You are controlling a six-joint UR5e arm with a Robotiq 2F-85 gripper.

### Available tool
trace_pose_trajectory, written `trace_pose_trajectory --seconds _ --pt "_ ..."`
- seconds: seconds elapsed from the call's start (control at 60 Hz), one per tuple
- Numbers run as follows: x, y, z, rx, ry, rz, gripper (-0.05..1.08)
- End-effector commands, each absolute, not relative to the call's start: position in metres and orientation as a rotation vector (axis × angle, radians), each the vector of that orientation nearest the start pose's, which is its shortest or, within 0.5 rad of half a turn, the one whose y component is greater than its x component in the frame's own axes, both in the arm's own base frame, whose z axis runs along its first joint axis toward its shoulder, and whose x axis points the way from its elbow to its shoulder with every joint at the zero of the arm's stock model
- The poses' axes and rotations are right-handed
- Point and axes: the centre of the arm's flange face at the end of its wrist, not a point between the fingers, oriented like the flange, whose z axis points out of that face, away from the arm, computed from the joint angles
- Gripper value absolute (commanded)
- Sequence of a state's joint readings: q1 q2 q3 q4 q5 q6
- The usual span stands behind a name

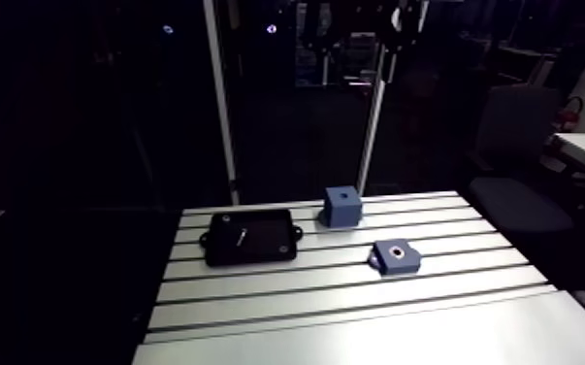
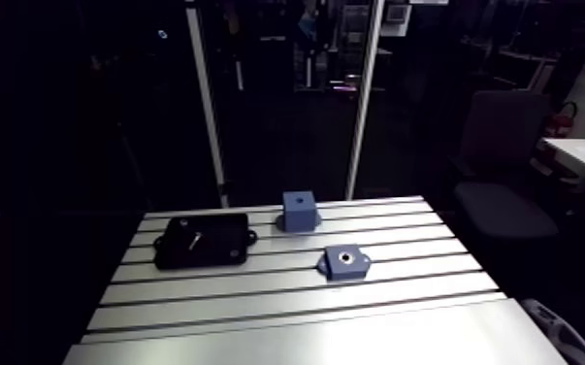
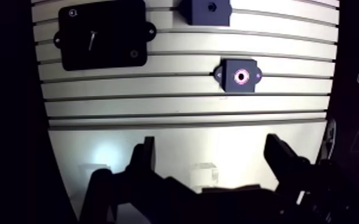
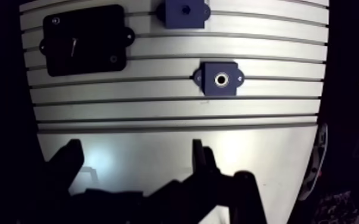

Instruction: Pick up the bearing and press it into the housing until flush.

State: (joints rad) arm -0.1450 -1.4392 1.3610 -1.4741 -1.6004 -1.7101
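Observation:
A flat blue housing block point(image 3: 239, 75) lies on the slotted table point(image 3: 175, 98), with a shiny ring around its central bore. Behind it stands a taller blue cube point(image 3: 208, 10) with a small hole in its top face. A black tray point(image 3: 101, 34) sits beside the cube and holds a small metal piece point(image 3: 92, 39); I cannot tell what that piece is. My gripper point(image 3: 211, 143) hangs open over the smooth front strip of the table, well short of the housing, with nothing between its fingers. The arm view shows the housing point(image 1: 395, 256), cube point(image 1: 342, 206) and tray point(image 1: 250, 237), but not the gripper.
The table's front strip runs under the gripper. An office chair point(image 1: 514, 184) stands off the table's far right corner. Two white upright poles point(image 1: 220, 97) rise behind the table's back edge.

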Motion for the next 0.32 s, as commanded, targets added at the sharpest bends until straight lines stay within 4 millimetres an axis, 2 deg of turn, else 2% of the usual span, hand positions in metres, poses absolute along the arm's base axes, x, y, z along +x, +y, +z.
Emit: trace_pose_trajectory --seconds 0.017,0.317 --pt "-0.5581 -0.0534 0.5131 -0.001 3.120 0.038 0.01" --pt "-0.5578 -0.0494 0.5133 0.010 3.120 0.038 0.01"
